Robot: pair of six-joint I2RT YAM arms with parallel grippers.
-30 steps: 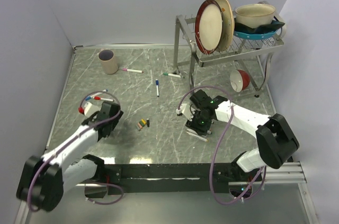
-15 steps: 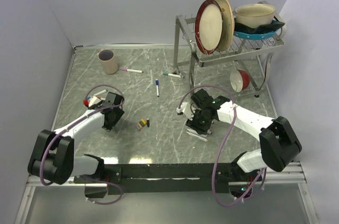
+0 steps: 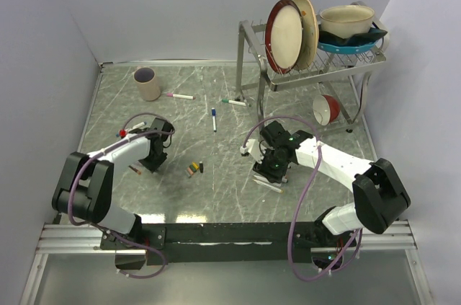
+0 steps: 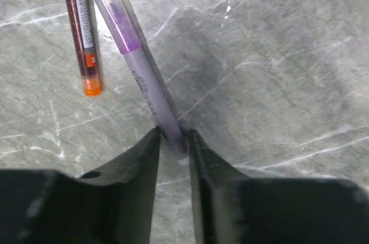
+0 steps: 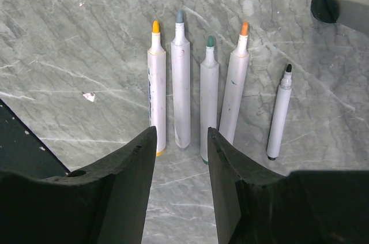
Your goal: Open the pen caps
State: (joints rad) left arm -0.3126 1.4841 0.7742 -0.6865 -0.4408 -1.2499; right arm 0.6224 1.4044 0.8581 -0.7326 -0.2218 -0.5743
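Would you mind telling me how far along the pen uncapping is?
Done: five uncapped pens lie in a row, loose caps piled nearby. In hand: left gripper pinches a purple-capped pen. Left: pink pen, blue pen, green pen, still capped, among others.

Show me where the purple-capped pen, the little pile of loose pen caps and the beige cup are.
purple-capped pen (image 4: 137, 68), left wrist view, on its barrel just past the cap.
loose pen caps (image 3: 192, 169), top view, middle of the pile.
beige cup (image 3: 149, 89), top view, on its outer wall.
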